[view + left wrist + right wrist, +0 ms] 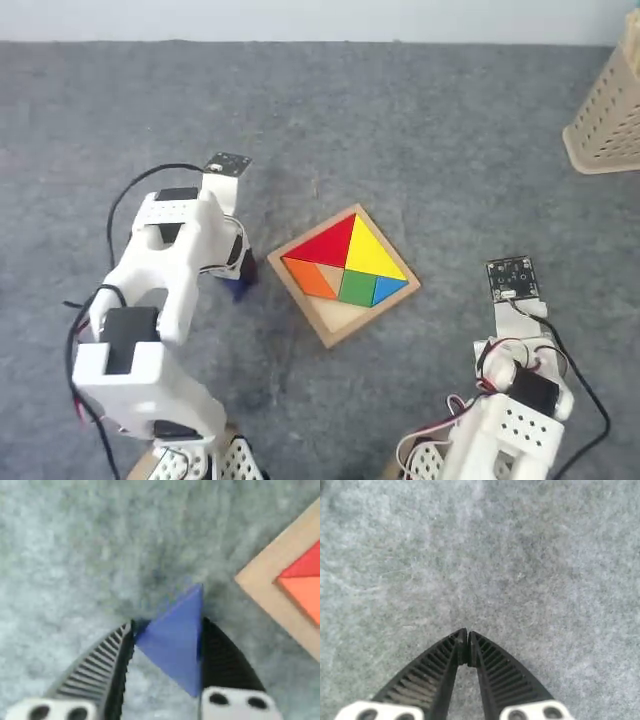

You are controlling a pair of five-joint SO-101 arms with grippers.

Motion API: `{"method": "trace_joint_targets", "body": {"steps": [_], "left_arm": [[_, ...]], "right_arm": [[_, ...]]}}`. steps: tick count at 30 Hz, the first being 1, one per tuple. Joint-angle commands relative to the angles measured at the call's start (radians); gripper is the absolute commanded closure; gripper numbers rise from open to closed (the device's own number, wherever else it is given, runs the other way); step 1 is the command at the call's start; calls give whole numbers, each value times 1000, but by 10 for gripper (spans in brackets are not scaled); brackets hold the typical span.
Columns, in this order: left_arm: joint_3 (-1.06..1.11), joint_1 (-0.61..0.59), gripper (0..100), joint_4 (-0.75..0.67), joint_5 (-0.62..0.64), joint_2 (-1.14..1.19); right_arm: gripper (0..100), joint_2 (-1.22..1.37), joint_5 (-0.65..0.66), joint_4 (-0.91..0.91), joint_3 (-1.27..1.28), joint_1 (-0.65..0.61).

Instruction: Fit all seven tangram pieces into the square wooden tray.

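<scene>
The square wooden tray (331, 327) lies turned like a diamond in the middle of the carpet. It holds a red triangle (328, 245), a yellow triangle (372, 252), an orange piece (309, 277), a green square (357, 288) and a small blue piece (390, 290). A bare wooden gap runs along its near side. My left gripper (167, 630) is shut on a dark blue triangle (175, 640), just left of the tray's corner (260, 587); from above that triangle (240, 285) peeks out under the left arm. My right gripper (467, 647) is shut with nothing in it, over bare carpet at the front right.
A cream perforated basket (610, 110) stands at the far right edge. The right arm (515, 385) sits at the front right, the left arm (160, 290) at the left. Grey carpet surrounds the tray on all sides.
</scene>
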Motion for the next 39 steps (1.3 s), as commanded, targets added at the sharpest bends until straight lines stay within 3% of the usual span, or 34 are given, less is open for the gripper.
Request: {"method": "trace_joint_targets", "body": {"steps": [1, 10, 14, 17, 24, 33, 39], "left_arm": [[-21, -9, 875, 38, -3, 3], [-99, 5, 877, 226, -38, -161], [-67, 109, 877, 301, -26, -315], [-36, 215, 878, 308, 69, -408], [-27, 414, 878, 187, 147, -433], [-35, 557, 878, 28, 230, -180], [-59, 554, 878, -66, 462, -38]], "right_arm": [[989, -22, 18, 15, 9, 15], [989, -22, 18, 15, 9, 15], [989, -22, 18, 15, 9, 15], [989, -22, 18, 15, 9, 15], [989, -22, 18, 15, 9, 15], [989, -22, 18, 15, 9, 15], [989, -22, 18, 15, 9, 15]]}}
